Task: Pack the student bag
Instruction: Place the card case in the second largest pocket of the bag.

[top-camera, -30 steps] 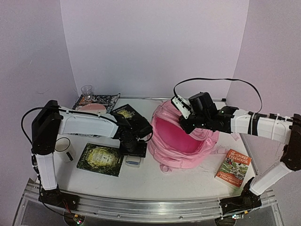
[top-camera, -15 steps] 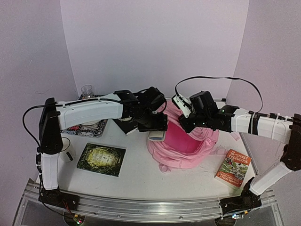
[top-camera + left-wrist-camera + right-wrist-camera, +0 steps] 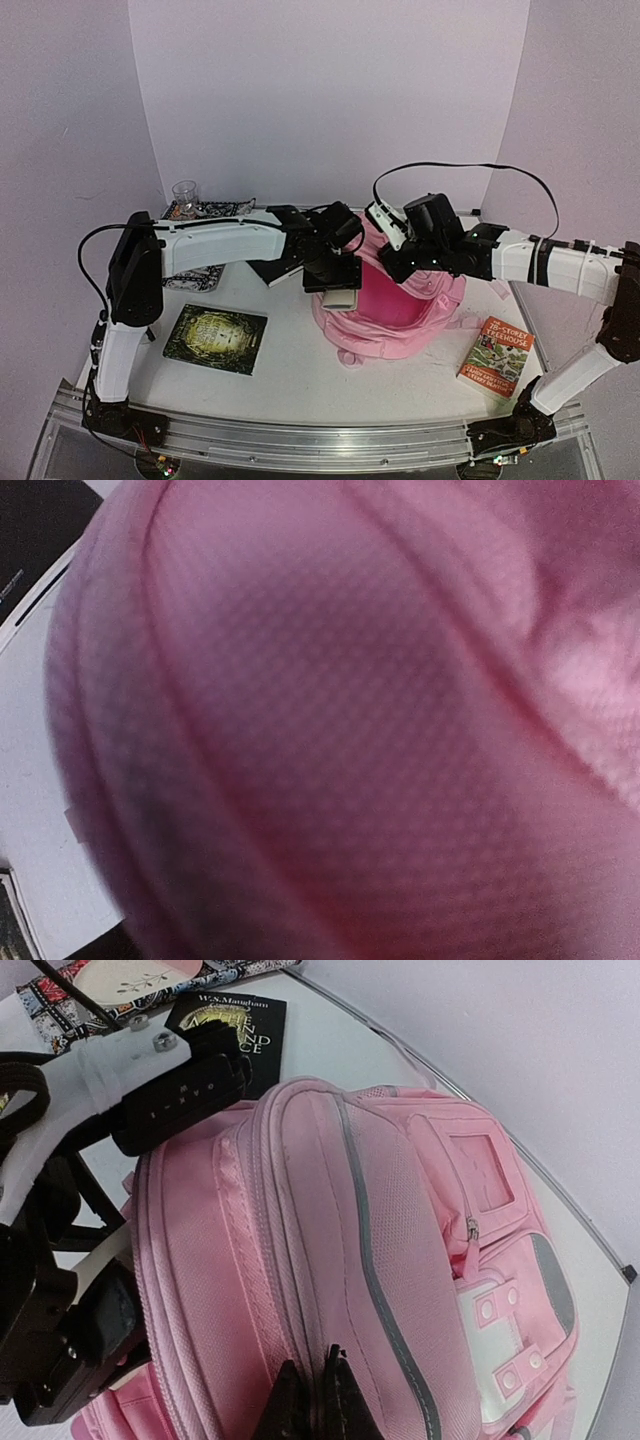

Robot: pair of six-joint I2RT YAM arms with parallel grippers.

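The student bag (image 3: 400, 322) is lying open on the worktop (image 3: 300, 372) beneath the fingers. The right arm (image 3: 540, 262) is stretching level, right fingers (image 3: 290, 1410) pinching its rim; the left arm (image 3: 220, 240) is reaching across, left fingers (image 3: 332, 284) gripping a pale block (image 3: 341, 299).

Upper left of my right wrist view, the black book (image 3: 228, 1022) read "W.S. Maugham"; lower right of the top view, the orange book (image 3: 497, 357) read "STORY TREEHOUSE".

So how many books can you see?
3: a green book front left, an orange book front right, and a black book at the back, partly covered. More may be hidden.
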